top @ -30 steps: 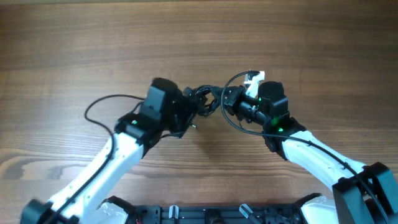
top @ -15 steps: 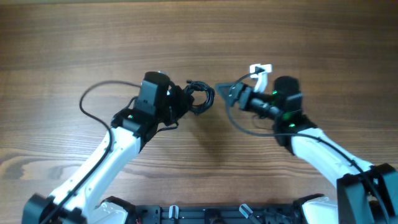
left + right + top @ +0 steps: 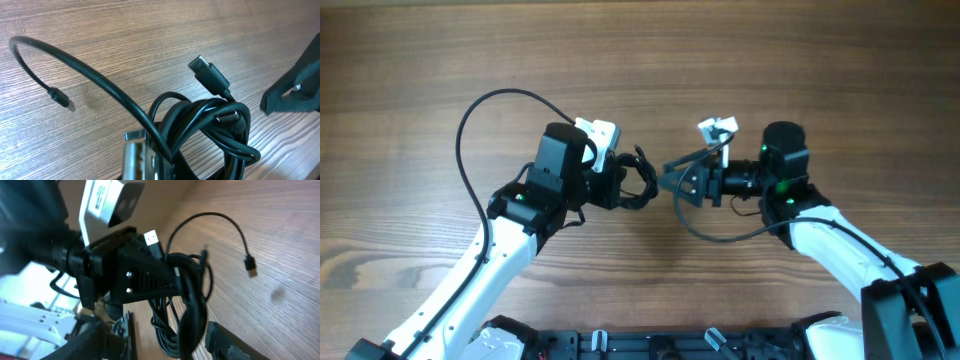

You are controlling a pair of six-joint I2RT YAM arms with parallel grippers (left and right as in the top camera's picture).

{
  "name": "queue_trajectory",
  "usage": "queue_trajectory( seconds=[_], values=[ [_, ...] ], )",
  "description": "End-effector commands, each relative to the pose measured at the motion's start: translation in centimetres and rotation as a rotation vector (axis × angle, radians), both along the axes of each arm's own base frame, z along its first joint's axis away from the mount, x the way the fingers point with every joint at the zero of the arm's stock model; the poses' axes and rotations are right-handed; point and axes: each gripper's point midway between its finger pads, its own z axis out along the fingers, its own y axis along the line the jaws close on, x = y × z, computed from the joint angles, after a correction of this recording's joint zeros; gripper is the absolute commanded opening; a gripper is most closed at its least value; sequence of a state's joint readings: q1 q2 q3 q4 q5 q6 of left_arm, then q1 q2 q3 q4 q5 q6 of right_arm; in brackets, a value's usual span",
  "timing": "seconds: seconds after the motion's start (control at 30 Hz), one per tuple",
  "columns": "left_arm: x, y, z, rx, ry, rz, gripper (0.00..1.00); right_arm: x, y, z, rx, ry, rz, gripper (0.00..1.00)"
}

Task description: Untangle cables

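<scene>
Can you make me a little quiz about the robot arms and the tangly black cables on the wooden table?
1. True or false: the left gripper is shut on the bundle of thin black cables.
2. Pick one: the table top is A: brown wood grain. B: white plastic. C: green cloth.
3. Fill in: in the left wrist view, the loose cable end with the small plug is ___ the bundle (inside / away from).
Key: 1 true. 2 A. 3 away from.
</scene>
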State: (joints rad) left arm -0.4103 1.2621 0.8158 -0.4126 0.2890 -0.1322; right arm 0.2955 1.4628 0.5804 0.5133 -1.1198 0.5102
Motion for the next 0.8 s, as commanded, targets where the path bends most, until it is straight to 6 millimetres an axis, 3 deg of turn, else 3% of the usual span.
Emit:
queue_trajectory(
  seconds=[0.0,0.1,0.23,0.27,0.3,0.43,0.47,0.6,0.67,0.77],
  values=[
    [0.4,1.0,0.5,0.007,-0.021,0.003,0.04,1.2,1.0,0.6,-0.036,-0.108,-0.046,0.6],
    [1.2,2.9,0.4,-0.024,0.022,0.109,0.04,3.2,1.0,1.2,-0.115,-0.164,-0.128,0.53],
    [1.4,3.7,1.0,-0.123,0.058,0.112,0.04,5.5,-0.5,-0.8,-0.466,-0.201,-0.23,0.51],
    [1.4,3.9,1.2,-0.144,0.066,0.11,0.04,5.5,-1.4,-1.2,-0.619,-0.218,-0.238,0.6],
    [1.5,4.2,1.1,-0.144,0.07,0.119,0.04,5.3,-1.7,-1.0,-0.693,-0.225,-0.233,0.99],
    [0.8,4.5,0.6,-0.107,0.068,0.069,0.04,3.7,0.5,1.4,-0.583,-0.219,-0.117,0.98],
    [0.7,4.3,0.6,-0.115,0.076,0.061,0.04,3.0,1.3,1.7,-0.544,-0.234,-0.065,0.9],
    [0.3,3.6,1.0,-0.154,0.086,0.03,0.04,1.9,2.8,0.9,-0.57,-0.322,0.024,0.68],
    [0.2,3.6,1.0,-0.155,0.087,0.029,0.04,0.8,4.0,0.5,-0.587,-0.347,0.061,0.66],
    [0.2,3.5,1.0,-0.163,0.09,0.026,0.04,0.8,4.6,-0.9,-0.698,-0.39,0.03,0.66]
  ],
)
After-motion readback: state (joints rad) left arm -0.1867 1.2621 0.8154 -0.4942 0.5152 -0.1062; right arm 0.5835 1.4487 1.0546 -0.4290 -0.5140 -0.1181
